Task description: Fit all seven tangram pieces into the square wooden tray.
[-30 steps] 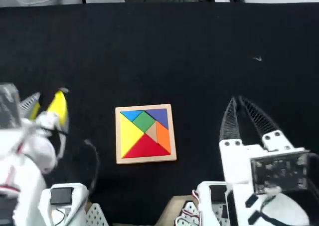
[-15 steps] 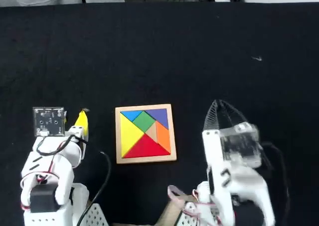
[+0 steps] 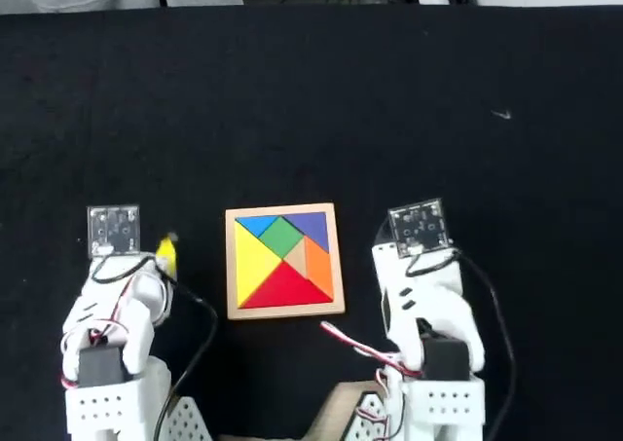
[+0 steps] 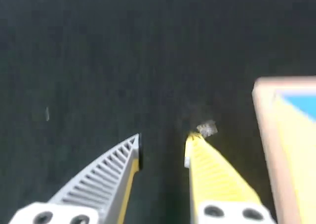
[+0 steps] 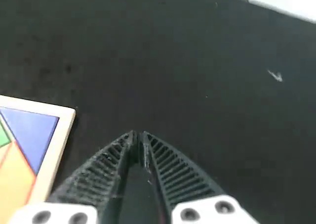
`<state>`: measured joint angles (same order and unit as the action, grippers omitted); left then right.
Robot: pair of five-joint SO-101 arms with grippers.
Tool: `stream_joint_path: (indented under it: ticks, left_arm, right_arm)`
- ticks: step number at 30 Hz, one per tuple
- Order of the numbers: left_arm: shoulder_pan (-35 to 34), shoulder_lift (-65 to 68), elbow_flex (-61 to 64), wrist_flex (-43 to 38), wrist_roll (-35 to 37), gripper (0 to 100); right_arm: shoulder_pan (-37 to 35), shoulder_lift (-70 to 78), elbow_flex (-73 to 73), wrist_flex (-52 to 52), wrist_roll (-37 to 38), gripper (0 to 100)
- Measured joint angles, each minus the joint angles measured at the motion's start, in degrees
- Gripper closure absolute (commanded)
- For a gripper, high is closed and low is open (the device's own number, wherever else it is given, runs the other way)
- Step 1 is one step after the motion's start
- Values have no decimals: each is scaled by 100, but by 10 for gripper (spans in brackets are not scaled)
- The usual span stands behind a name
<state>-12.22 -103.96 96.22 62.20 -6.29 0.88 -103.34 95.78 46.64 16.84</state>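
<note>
Folding back toward their bases, both arms are coming down closer to the tray (image 3: 284,311), which is sitting on the table between them with all seven pieces (image 3: 282,261) lying flush inside. The left gripper (image 4: 164,144) is hanging just beside the tray, its fingers a little spread with nothing between them. The right gripper (image 5: 137,139) is hanging near the opposite edge, pressed together and empty. To my eye the puzzle is looking finished, and the arms are simply parking.

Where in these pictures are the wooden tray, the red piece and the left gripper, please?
wooden tray (image 3: 286,312): high view, on the rim bordering the red piece.
red piece (image 3: 288,291): high view, middle of the triangle.
left gripper (image 4: 163,144): left wrist view, midway between its open fingertips.
</note>
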Motion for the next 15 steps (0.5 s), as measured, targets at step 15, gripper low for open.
stream_joint_path:
  ticks: [15]
  left_arm:
    - [-9, -9, 0, 1029, 0, 838]
  right_arm:
    - [-264, 0, 79, 2716, -18, 987]
